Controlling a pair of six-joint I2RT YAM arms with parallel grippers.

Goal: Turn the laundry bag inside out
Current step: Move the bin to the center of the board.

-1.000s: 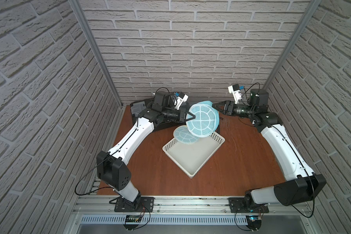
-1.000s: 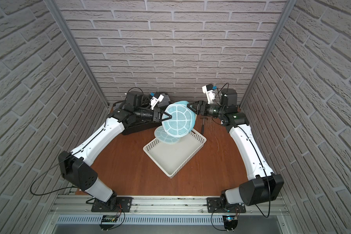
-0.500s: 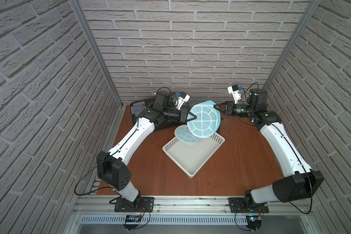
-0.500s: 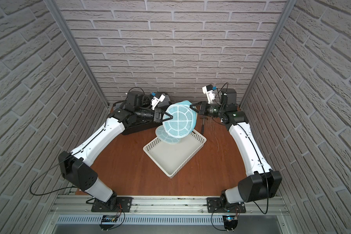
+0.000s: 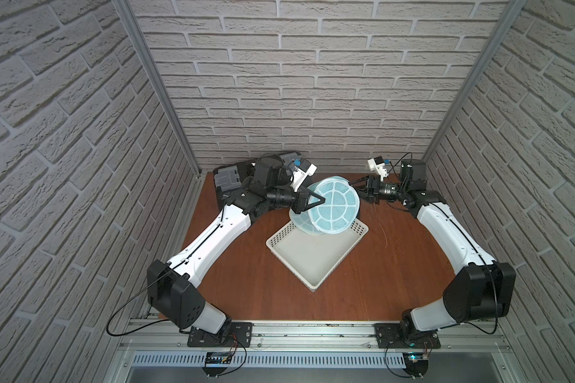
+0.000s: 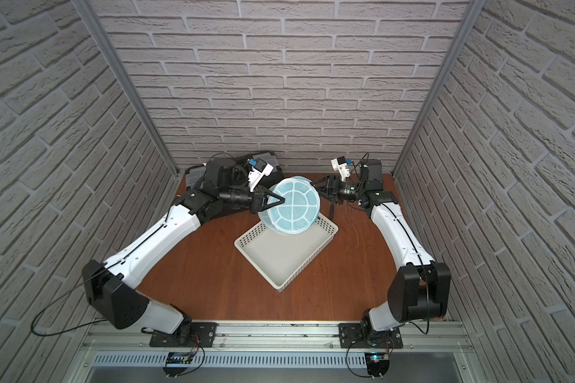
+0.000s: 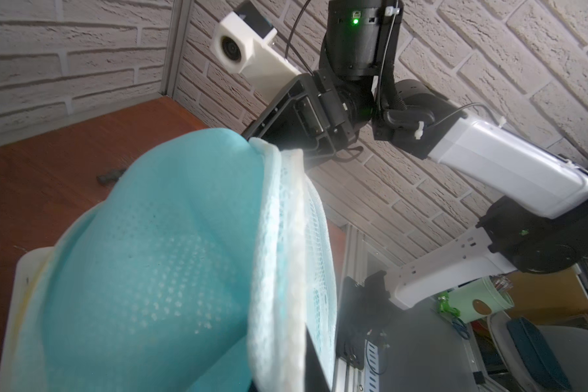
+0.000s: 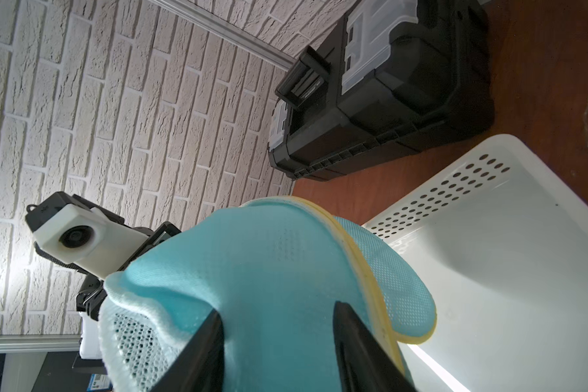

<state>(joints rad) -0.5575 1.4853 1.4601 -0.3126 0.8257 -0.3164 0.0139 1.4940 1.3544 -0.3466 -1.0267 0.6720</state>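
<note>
Bag (image 5: 334,210) aloft over the basket's (image 5: 281,233) far end
Left tool (image 5: 321,201) pinches the bag's left rim; right tool (image 5: 357,192) stands spread, mesh between its fingers (image 8: 211,339), above the worktop's (image 5: 246,282) far side.

The left arm (image 5: 219,232) and right arm (image 5: 445,228) both stretch far forward and bend inward, so the two hands point at each other. The left hand (image 5: 316,201) is pinched closed on the rim of the laundry bag (image 5: 334,209). The right hand (image 5: 358,191) has its fingers (image 8: 208,342) parted, with mesh between them.
</note>
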